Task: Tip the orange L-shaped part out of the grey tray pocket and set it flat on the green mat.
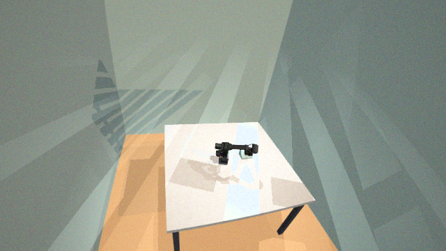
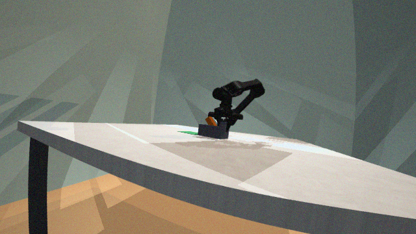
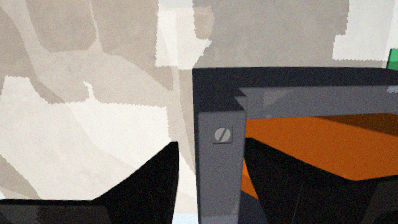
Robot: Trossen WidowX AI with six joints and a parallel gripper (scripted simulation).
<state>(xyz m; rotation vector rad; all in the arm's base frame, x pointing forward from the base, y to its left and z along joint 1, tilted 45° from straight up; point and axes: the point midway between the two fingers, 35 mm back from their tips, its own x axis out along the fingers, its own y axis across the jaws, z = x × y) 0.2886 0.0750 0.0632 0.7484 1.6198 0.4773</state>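
The orange part is tilted in the grey tray, with one end sticking up above the rim in the exterior view. My gripper points down at the opposite end of the tray, its fingers apart and nothing pinched. In the wrist view, the end wall with a screw shows between the fingers; the right finger is over the part and hides some of it, and the left one is outside the wall. The part's low end and any contact with the finger are hidden.
The green mat lies beside the tray, on the side of the raised end. The arm covers most of it in the top view. The white table carries tray, mat and arm.
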